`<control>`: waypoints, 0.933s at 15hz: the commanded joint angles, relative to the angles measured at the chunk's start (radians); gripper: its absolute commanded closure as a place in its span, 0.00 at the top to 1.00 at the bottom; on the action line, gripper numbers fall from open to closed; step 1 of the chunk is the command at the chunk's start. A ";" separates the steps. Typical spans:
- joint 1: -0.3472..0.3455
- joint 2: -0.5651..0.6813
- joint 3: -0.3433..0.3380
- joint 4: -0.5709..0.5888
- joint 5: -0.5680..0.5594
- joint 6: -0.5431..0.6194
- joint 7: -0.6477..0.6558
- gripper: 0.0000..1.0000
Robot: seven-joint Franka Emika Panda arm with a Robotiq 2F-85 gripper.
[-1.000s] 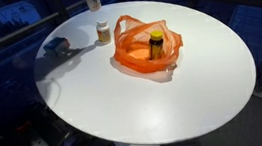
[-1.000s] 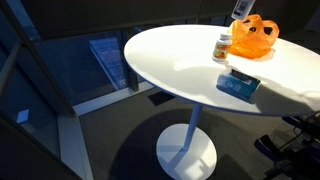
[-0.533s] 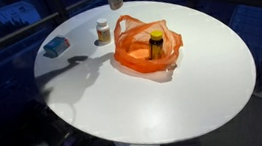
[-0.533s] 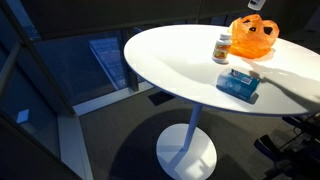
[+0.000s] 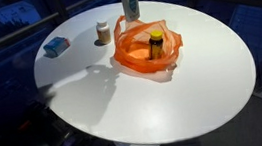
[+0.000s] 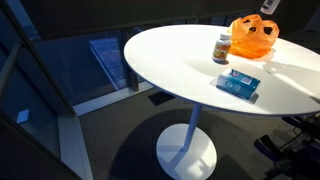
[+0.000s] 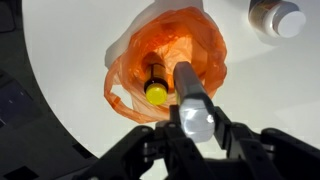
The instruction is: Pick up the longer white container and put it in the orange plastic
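My gripper (image 7: 192, 125) is shut on the longer white container (image 7: 190, 95), which points down toward the orange plastic bag (image 7: 205, 45) on the round white table (image 5: 174, 98). In an exterior view the container (image 5: 130, 0) hangs above the bag (image 5: 134, 54), at the top edge of the picture. A brown bottle with a yellow cap (image 5: 156, 45) lies inside the bag and shows in the wrist view (image 7: 155, 85) too. In an exterior view only the container's tip (image 6: 270, 6) shows above the bag (image 6: 252, 38).
A shorter white container (image 5: 103, 32) stands on the table beside the bag, seen also in an exterior view (image 6: 221, 47) and the wrist view (image 7: 280, 18). A blue box (image 5: 56, 46) lies near the table's edge (image 6: 238, 83).
The gripper has carried the longer white container sideways from beside the shorter container to above the orange bag. The objects on the table have not moved.
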 commanded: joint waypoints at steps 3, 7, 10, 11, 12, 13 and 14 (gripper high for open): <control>-0.008 0.040 -0.025 -0.031 0.000 0.060 0.047 0.11; -0.001 0.083 -0.030 -0.051 0.015 0.118 0.067 0.11; 0.009 0.121 -0.028 -0.048 0.024 0.143 0.080 0.11; 0.014 0.134 -0.027 -0.045 0.027 0.152 0.083 0.11; 0.019 0.146 -0.026 -0.042 0.032 0.160 0.083 0.11; 0.023 0.155 -0.026 -0.041 0.039 0.169 0.080 0.11; 0.028 0.165 -0.025 -0.039 0.050 0.179 0.075 0.11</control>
